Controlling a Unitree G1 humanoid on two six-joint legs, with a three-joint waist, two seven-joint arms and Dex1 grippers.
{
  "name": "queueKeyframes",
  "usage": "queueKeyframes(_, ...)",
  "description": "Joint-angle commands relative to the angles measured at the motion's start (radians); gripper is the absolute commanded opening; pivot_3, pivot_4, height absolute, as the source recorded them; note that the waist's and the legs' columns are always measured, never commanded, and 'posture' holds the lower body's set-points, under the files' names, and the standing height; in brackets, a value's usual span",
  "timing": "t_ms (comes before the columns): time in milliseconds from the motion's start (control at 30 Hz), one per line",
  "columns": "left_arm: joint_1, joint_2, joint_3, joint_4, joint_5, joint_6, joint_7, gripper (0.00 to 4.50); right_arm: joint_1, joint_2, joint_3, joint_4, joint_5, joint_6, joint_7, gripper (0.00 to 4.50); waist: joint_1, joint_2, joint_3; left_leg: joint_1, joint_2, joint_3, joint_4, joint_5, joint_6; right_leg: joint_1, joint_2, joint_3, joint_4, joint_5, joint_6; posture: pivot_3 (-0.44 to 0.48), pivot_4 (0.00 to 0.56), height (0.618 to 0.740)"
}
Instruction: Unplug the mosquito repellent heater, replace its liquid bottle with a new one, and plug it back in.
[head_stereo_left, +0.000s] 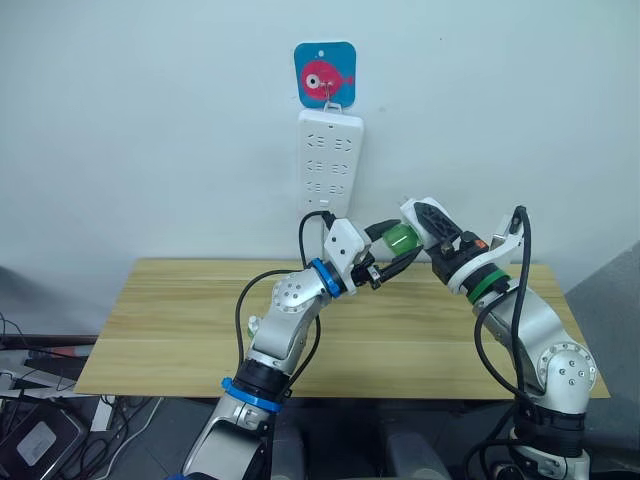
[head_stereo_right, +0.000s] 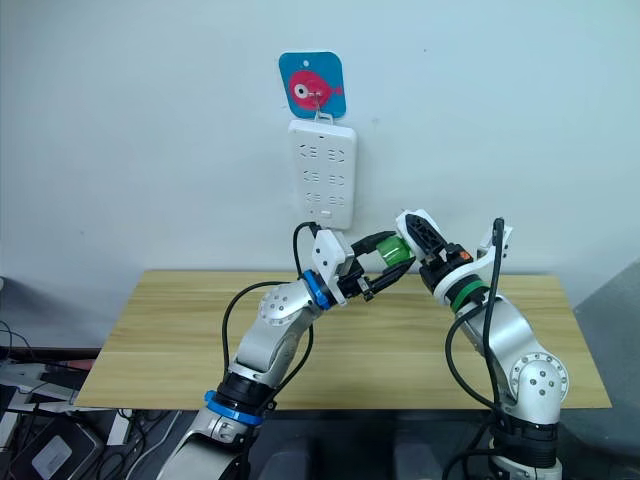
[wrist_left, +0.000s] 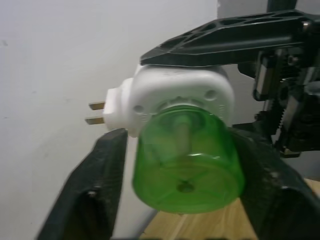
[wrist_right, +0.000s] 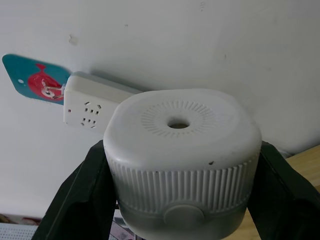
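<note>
The mosquito repellent heater (wrist_right: 180, 145) is a white rounded unit with a vent hole on top. My right gripper (head_stereo_left: 427, 226) is shut on it, one black finger on each side. It hangs in the air over the table, with its two prongs (wrist_left: 97, 112) bare. A green liquid bottle (wrist_left: 187, 165) is fitted into its underside. My left gripper (head_stereo_left: 390, 250) reaches in from the left and is closing on that bottle (head_stereo_left: 401, 239), a finger (wrist_left: 95, 195) on either side. Both grippers meet just below the power strip.
A long white power strip (head_stereo_left: 330, 160) hangs on the wall from a blue card with a pink fish (head_stereo_left: 325, 74). A wooden table (head_stereo_left: 180, 320) lies below the arms. Cables and boxes sit on the floor at the left (head_stereo_left: 40, 430).
</note>
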Motion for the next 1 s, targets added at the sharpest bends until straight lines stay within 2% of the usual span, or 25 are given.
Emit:
queueKeyframes(33,0.000,0.002,0.012,-0.028,-0.003,-0.031,0.011,2.26,0.002,-0.008,0.018,-0.065,0.039,-0.022,0.001,3.01,0.000,0.000,0.000,0.000,0.000,0.000,0.000,0.000,0.000,0.000,0.000,0.000,0.000,0.000,0.000,0.037,0.160,0.740)
queueKeyframes(233,-0.025,0.000,0.019,-0.025,-0.005,-0.034,0.018,2.26,0.009,-0.034,0.044,-0.073,0.050,-0.034,-0.003,3.01,0.000,0.000,0.000,0.000,0.000,0.000,0.000,0.000,0.000,0.000,0.000,0.000,0.000,0.000,0.000,0.040,0.161,0.740)
queueKeyframes(367,-0.045,0.030,0.019,-0.024,-0.013,-0.043,-0.027,2.26,0.011,-0.092,0.060,-0.063,0.069,0.000,0.040,4.38,0.000,0.000,0.000,0.000,0.000,0.000,0.000,0.000,0.000,0.000,0.000,0.000,0.000,0.000,0.000,0.038,0.159,0.740)
queueKeyframes(400,-0.049,0.046,0.017,-0.021,-0.018,-0.048,-0.050,2.26,0.011,-0.116,0.057,-0.053,0.087,0.014,0.057,4.45,0.000,0.000,0.000,0.000,0.000,0.000,0.000,0.000,0.000,0.000,0.000,0.000,0.000,0.000,0.000,0.038,0.159,0.740)
queueKeyframes(500,-0.058,0.108,0.006,0.007,-0.021,-0.092,-0.146,2.26,-0.004,-0.236,0.033,0.000,0.184,0.091,0.136,4.45,0.000,0.000,0.000,0.000,0.000,0.000,0.000,0.000,0.000,0.000,0.000,0.000,0.000,0.000,0.000,0.034,0.158,0.740)
queueKeyframes(600,-0.077,0.178,0.002,0.043,-0.047,-0.133,-0.280,2.26,-0.039,-0.429,0.020,0.088,0.296,0.241,0.260,4.45,0.000,0.000,0.001,0.000,-0.001,0.001,0.000,0.000,0.000,0.000,0.000,0.001,0.000,0.000,0.000,0.034,0.159,0.740)
queueKeyframes(767,-0.127,0.236,-0.006,0.107,-0.074,-0.202,-0.441,2.26,-0.102,-0.602,0.053,0.218,0.308,0.438,0.408,4.45,0.001,-0.001,0.001,0.000,0.000,0.001,0.000,0.000,0.000,0.000,0.001,0.000,0.000,0.000,0.000,0.038,0.161,0.740)
queueKeyframes(867,-0.159,0.249,-0.018,0.160,-0.070,-0.235,-0.519,2.26,-0.126,-0.633,0.082,0.269,0.308,0.498,0.436,4.45,0.002,-0.002,0.002,0.000,0.000,0.001,0.000,0.000,0.000,0.000,0.000,0.000,-0.001,0.000,0.000,0.050,0.163,0.740)
queueKeyframes(1000,-0.173,0.232,-0.018,0.181,-0.071,-0.253,-0.546,2.26,-0.158,-0.625,0.085,0.310,0.308,0.548,0.488,4.45,0.002,-0.003,0.003,-0.001,0.000,0.001,0.000,0.000,0.000,0.000,0.000,0.000,-0.001,0.000,0.000,0.056,0.165,0.740)
